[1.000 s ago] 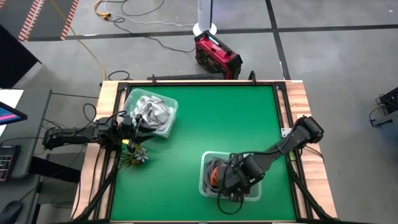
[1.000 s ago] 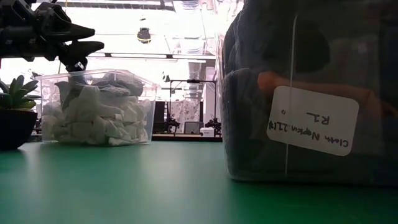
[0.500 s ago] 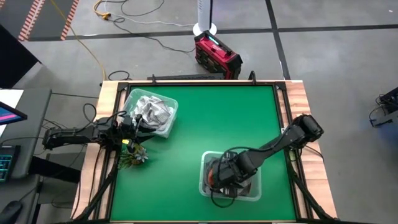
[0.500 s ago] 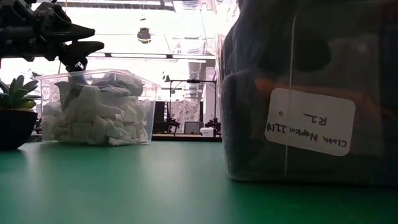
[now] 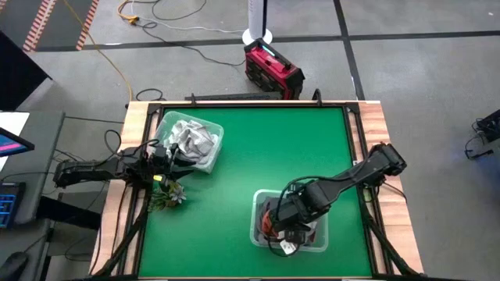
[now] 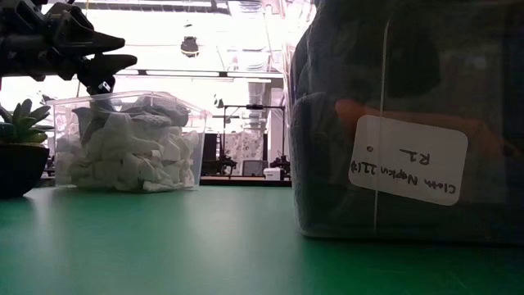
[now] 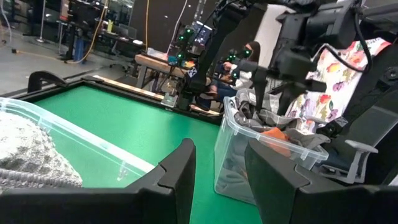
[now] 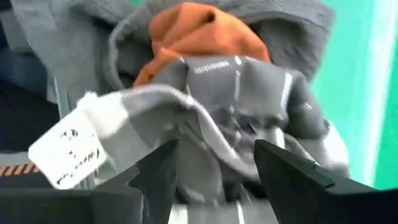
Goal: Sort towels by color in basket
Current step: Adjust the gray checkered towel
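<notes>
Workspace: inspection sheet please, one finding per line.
Surface: green table, wooden edges, bare in the middle.
Job's things: light towels fill the left bin; grey checked towel on top of rust orange towel in the right bin.
Clutter: small plant beside the left bin.
Grippers: right pincer open, directly over the checked towel, holding nothing; left pincer open, empty, at the left bin's edge.
Cables: yellow cable and dark leads on the floor.
Surroundings: red case behind the table; a person seated in the background of the left wrist view.
</notes>
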Controlling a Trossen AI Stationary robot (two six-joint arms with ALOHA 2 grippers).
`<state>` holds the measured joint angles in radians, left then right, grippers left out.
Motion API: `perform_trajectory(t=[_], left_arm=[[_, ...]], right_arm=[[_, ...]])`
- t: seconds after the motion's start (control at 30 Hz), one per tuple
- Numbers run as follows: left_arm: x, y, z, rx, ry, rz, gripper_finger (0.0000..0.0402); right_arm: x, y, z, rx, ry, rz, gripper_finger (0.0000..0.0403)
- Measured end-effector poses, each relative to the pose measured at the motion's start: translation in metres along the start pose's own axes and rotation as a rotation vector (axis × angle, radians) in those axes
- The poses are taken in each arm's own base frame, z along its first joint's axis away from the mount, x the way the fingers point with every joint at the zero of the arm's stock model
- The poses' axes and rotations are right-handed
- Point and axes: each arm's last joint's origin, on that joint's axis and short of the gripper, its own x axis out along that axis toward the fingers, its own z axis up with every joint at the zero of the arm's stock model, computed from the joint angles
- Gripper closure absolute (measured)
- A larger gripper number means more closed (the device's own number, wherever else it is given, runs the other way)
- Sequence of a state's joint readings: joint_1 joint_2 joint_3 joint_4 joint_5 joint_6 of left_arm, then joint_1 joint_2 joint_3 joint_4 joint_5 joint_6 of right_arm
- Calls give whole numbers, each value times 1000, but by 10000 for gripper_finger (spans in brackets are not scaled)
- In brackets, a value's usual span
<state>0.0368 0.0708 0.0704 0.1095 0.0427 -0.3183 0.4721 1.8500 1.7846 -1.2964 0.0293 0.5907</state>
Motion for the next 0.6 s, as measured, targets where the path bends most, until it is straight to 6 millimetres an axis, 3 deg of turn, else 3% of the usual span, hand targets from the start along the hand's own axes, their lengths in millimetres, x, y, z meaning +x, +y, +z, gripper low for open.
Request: perform_trajectory(t=[0.3, 0.47, 0.6], left_arm=[[0, 0, 0, -20, -2, -1, 272], [0, 0, 0, -19, -3, -1, 272], [0, 0, 1, -19, -6, -2, 272]], right_arm=[[-11, -4, -26, -45, 176, -182, 154], [-13, 5, -28, -92, 128, -144, 154], [-24, 12, -24, -87, -14, -51, 154]])
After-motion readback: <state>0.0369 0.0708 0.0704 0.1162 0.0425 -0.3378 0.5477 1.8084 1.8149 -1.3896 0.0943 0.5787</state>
